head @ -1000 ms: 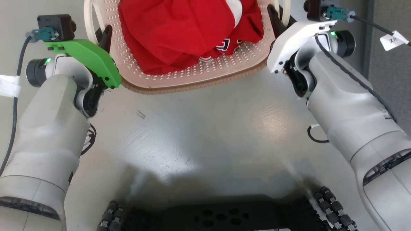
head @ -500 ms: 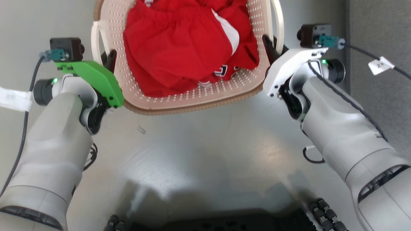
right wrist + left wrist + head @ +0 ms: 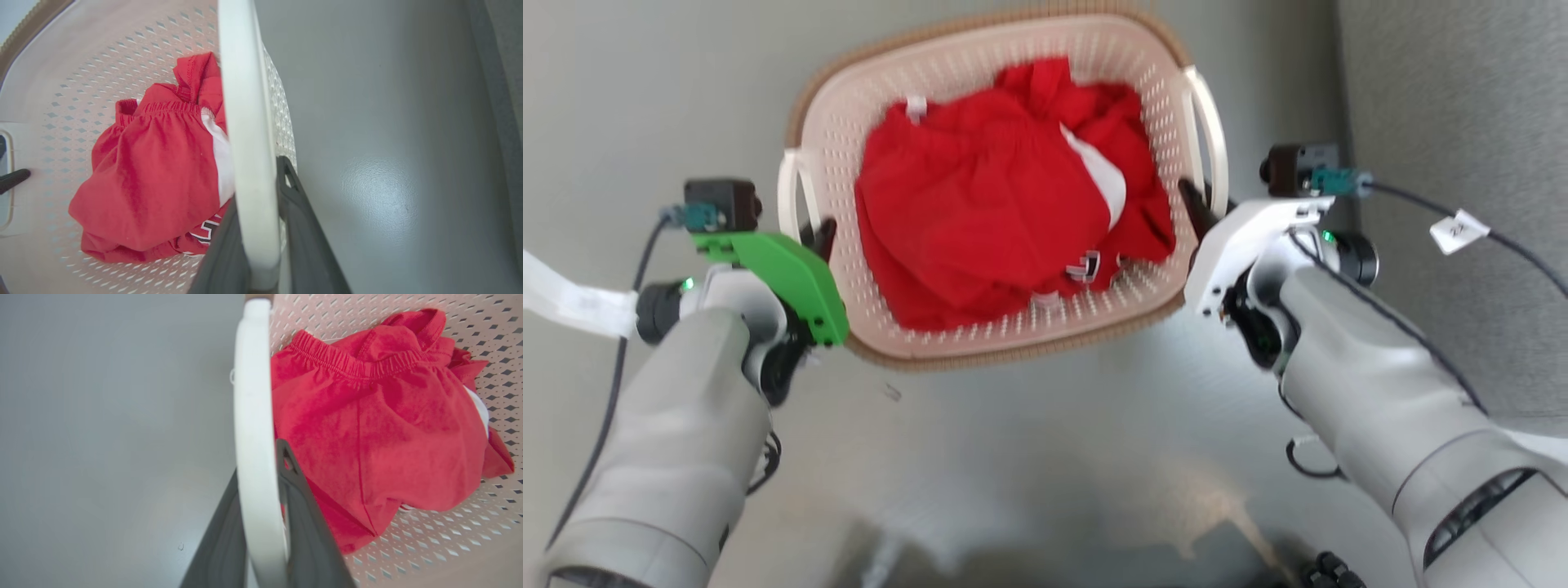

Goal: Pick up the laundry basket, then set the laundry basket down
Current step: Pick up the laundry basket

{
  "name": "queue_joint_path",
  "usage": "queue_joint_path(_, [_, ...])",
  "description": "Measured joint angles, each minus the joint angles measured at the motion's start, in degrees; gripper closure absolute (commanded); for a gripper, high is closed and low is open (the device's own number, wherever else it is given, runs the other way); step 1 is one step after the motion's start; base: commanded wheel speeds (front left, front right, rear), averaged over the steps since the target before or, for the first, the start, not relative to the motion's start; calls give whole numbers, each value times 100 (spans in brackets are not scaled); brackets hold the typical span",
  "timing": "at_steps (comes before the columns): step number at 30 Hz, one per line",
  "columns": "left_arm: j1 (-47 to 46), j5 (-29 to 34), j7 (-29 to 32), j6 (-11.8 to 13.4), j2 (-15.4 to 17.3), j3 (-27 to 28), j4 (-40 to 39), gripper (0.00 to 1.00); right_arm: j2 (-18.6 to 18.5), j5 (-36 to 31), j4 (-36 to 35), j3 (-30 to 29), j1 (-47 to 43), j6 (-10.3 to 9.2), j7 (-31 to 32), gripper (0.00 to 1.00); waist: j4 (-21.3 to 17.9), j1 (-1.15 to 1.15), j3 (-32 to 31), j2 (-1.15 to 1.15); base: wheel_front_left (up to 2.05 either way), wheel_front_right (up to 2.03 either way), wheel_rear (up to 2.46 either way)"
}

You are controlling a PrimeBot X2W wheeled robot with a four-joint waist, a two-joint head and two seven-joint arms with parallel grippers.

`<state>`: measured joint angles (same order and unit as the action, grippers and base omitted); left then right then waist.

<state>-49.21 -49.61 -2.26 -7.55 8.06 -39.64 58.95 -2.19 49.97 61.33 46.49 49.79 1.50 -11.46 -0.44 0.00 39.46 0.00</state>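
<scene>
The laundry basket (image 3: 980,358) is cream with perforated walls and a brown rim, and it holds red clothes (image 3: 988,220). My left gripper (image 3: 818,237) is shut on its left white loop handle (image 3: 788,192). My right gripper (image 3: 1191,200) is shut on the right handle (image 3: 1207,131). In the left wrist view the handle (image 3: 253,416) runs between the dark fingers (image 3: 304,514), beside the red clothes (image 3: 380,428). The right wrist view shows the same: the handle (image 3: 245,102) is clamped between the fingers (image 3: 304,228). I cannot tell whether the basket's bottom touches the floor.
Glossy grey floor (image 3: 1045,474) lies under and around the basket. A darker grey strip (image 3: 1454,98) runs along the right side, close to my right arm. A tagged cable (image 3: 1458,231) trails from the right wrist, and a wheel of my base (image 3: 1327,572) shows at the bottom.
The head view has shifted: the whole basket now shows lower in the picture, and my base has nearly dropped out of it. Both grippers keep their hold on the handles.
</scene>
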Motion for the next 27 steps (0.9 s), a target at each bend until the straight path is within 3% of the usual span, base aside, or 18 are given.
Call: queue_joint_path(27, [1380, -417, 628, 0, -264, -342, 512, 100, 21, 762, 76, 584, -1463, 49, 869, 100, -233, 0, -2163, 0, 0, 0, 0])
